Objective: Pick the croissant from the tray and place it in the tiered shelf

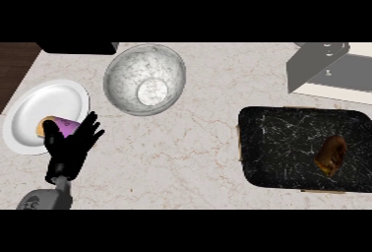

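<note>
Left hand [70, 147], black, fingers spread and straight, holding nothing, at the counter's near left edge, overlapping a round white plate [45, 106] bearing a purple cup [61, 127]. Black marbled rectangular tray [276, 147], near right; brown croissant [333, 155] lies toward its right side. Grey marbled bowl [145, 78], far centre. Grey tiered shelf [323, 66], far right corner.

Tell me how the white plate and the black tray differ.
The plate is round and white; the tray is rectangular, black with pale marbling. The plate lies at the counter's left, the left hand open over its edge; the tray lies at the right, no hand near. The plate bears a purple cup, the tray a croissant. Both rest flat on the counter.
</note>
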`<control>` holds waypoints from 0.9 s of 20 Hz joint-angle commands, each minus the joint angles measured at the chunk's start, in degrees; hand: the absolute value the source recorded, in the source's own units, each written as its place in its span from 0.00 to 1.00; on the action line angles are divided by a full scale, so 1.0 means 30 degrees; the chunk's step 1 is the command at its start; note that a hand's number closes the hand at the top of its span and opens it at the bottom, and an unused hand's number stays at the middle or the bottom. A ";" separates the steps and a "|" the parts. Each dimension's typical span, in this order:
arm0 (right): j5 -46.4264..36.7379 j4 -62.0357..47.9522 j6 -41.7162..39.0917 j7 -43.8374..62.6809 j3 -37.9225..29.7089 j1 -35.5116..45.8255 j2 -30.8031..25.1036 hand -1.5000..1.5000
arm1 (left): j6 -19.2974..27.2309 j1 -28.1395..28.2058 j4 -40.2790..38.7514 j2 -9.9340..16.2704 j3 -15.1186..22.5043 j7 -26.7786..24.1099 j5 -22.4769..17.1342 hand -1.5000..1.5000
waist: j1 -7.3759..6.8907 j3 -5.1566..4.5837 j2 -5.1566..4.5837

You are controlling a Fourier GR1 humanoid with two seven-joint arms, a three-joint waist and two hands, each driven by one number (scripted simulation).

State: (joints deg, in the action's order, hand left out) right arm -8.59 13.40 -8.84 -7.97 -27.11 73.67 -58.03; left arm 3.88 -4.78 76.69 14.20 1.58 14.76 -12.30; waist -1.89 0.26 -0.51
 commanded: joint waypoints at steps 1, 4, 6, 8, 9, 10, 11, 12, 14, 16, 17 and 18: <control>0.1017 -0.0346 0.0634 0.0628 -0.1268 0.0131 -0.1156 0.00 | -0.0066 0.0312 0.0168 -0.0026 0.0140 0.0323 0.0102 0.50 | -0.0042 -0.0051 -0.0077; 0.0988 -0.0309 0.2304 0.0832 -0.1537 -0.0269 -0.2031 0.00 | -0.0366 0.0789 0.0402 0.0341 -0.0162 0.0054 -0.0025 0.50 | -0.0141 -0.0046 -0.0101; 0.0886 -0.0374 0.2350 0.0255 -0.1578 -0.1494 -0.2838 0.00 | 0.0164 0.0760 0.0355 -0.0308 0.0166 0.0336 0.0166 0.50 | 0.0126 -0.0036 -0.0059; 0.1155 -0.0468 0.3699 0.1664 -0.1927 -0.0790 -0.2880 0.00 | -0.0799 0.0516 -0.0101 0.0251 -0.0219 -0.0010 -0.0218 0.50 | 0.0056 -0.0063 -0.0064; 0.1800 -0.0763 0.3397 0.0595 -0.2713 -0.1647 -0.3446 0.00 | -0.0214 0.0294 -0.0371 0.0139 -0.0392 0.0041 0.0008 0.50 | 0.0148 -0.0032 -0.0118; 0.1908 -0.1016 0.3858 0.0962 -0.2951 -0.1583 -0.3845 0.00 | -0.0649 0.0448 0.0058 0.0220 -0.0335 0.0238 -0.0319 0.50 | -0.0070 -0.0015 -0.0183; 0.2140 -0.1009 0.3274 0.1940 -0.3109 -0.1186 -0.4383 0.00 | -0.0568 -0.0014 -0.0211 0.0258 -0.0418 0.0434 -0.0270 0.50 | 0.0086 -0.0034 -0.0124; 0.2350 -0.1363 0.3180 0.1597 -0.3461 -0.1812 -0.4946 0.00 | 0.0012 0.0118 -0.0010 -0.0255 -0.0066 0.0180 0.0147 0.50 | 0.0054 0.0002 -0.0200; 0.3121 -0.2094 0.1804 0.1023 -0.4299 -0.3202 -0.5583 0.00 | -0.0136 0.0807 0.0599 -0.0233 0.0136 0.0235 0.0158 0.50 | 0.0122 0.0051 -0.0149; 0.3564 -0.2094 0.0825 0.1596 -0.4678 -0.3394 -0.6279 0.00 | -0.0079 0.0254 0.0065 -0.0408 -0.0033 0.0256 0.0066 0.50 | 0.0252 0.0016 -0.0120; 0.3343 -0.2006 0.0684 0.1423 -0.4463 -0.3755 -0.6318 0.00 | -0.0471 0.0154 -0.0288 0.0310 -0.0523 0.0692 -0.0177 0.50 | 0.0148 0.0021 -0.0178; 0.3740 -0.2536 -0.0421 0.0286 -0.4925 -0.5125 -0.6476 0.00 | -0.0331 0.0299 -0.0127 0.0334 -0.0605 0.0409 -0.0069 0.50 | 0.0369 0.0068 -0.0164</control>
State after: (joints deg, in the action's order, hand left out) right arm 0.52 7.83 -4.98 -4.95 -39.48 63.78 -74.55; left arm 3.03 -4.17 77.36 14.45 0.54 15.36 -12.46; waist -1.35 0.44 -0.81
